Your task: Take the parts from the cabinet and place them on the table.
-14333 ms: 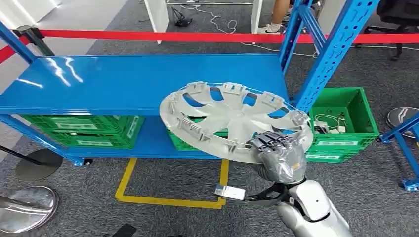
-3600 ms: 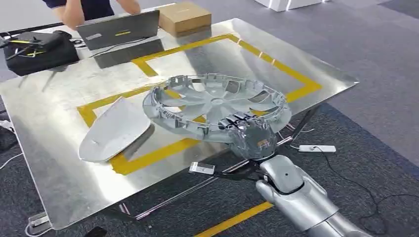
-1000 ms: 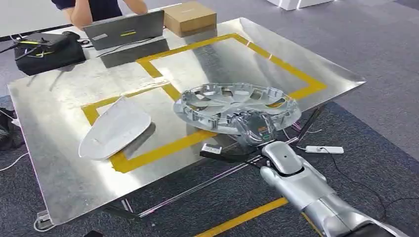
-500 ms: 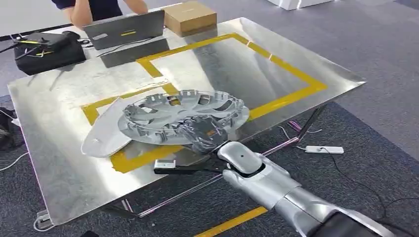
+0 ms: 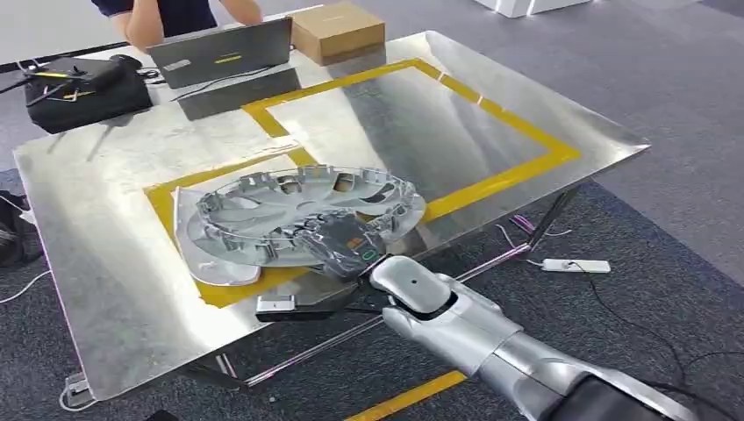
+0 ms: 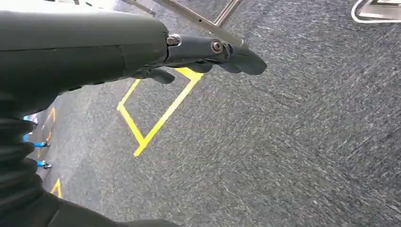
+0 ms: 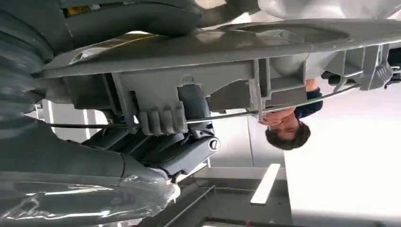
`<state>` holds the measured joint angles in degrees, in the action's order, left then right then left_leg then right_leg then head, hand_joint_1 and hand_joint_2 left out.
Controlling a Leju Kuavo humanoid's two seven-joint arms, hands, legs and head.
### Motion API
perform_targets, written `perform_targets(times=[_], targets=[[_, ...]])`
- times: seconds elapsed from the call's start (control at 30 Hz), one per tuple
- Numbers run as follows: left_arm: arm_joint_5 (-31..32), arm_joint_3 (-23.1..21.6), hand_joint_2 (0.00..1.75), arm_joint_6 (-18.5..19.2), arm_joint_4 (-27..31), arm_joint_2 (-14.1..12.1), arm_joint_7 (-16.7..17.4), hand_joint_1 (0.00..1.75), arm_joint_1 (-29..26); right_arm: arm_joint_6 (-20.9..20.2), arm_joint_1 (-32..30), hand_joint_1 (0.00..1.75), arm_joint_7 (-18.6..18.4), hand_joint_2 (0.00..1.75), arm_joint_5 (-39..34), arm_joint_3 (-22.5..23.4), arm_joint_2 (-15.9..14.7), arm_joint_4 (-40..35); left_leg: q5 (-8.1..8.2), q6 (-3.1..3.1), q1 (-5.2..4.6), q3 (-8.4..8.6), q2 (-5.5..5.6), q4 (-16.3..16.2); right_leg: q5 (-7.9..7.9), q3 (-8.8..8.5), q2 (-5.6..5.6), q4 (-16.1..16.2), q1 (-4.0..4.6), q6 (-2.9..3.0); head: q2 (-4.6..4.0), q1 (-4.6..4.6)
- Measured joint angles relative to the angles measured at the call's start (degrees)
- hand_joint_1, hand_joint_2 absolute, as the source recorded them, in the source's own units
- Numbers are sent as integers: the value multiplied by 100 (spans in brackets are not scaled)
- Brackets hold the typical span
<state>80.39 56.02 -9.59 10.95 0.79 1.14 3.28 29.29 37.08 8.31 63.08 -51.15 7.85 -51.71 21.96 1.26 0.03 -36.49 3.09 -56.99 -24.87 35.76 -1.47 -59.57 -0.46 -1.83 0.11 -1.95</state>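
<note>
Your right hand [image 5: 340, 246] grips the near rim of the wheel cover [image 5: 298, 210], a silver-grey spoked disc with clips round its edge, inner face up. It hangs low over the steel counter [image 5: 105, 307], overlapping the pale flat part [image 5: 197, 254] lying on the yellow tape [image 5: 491, 180]; whether they touch, you can't tell. The right wrist view shows the dark fingers [image 7: 189, 151] over the rim. Your left hand [image 6: 203, 52] hangs over carpet, fingers loosely extended, holding nothing.
</note>
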Motion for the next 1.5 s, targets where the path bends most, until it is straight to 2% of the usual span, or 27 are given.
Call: perform_targets(times=[0.27,0.53,0.67,1.0,1.5], targets=[[-4,-2,175,4,0,0,-7,0,-2,-201,37,175,-236,175,52,-181,-81,-15,0,0,0,0,0,0,0,2,0,0,0,0,0,0],[-9,-2,175,2,0,2,-13,0,-12,101,-91,175,-496,175,50,-192,-494,-20,1,-2,0,0,0,0,1,-2,0,11,-2,-2,0,2],[-9,-2,175,-9,0,2,-46,0,-26,227,-233,175,-544,175,92,-86,-743,-15,2,-3,0,0,0,0,3,-4,0,15,-2,-4,0,0],[-18,2,175,-94,0,2,-28,0,-42,339,-610,175,-612,175,138,476,-1141,-20,5,-7,0,-3,0,0,3,-4,1,16,-2,-5,0,0],[-59,33,175,-147,0,7,90,0,-46,402,-843,175,-627,175,299,802,-1285,-136,6,-8,0,-3,0,0,2,-4,1,16,-2,-5,0,0]])
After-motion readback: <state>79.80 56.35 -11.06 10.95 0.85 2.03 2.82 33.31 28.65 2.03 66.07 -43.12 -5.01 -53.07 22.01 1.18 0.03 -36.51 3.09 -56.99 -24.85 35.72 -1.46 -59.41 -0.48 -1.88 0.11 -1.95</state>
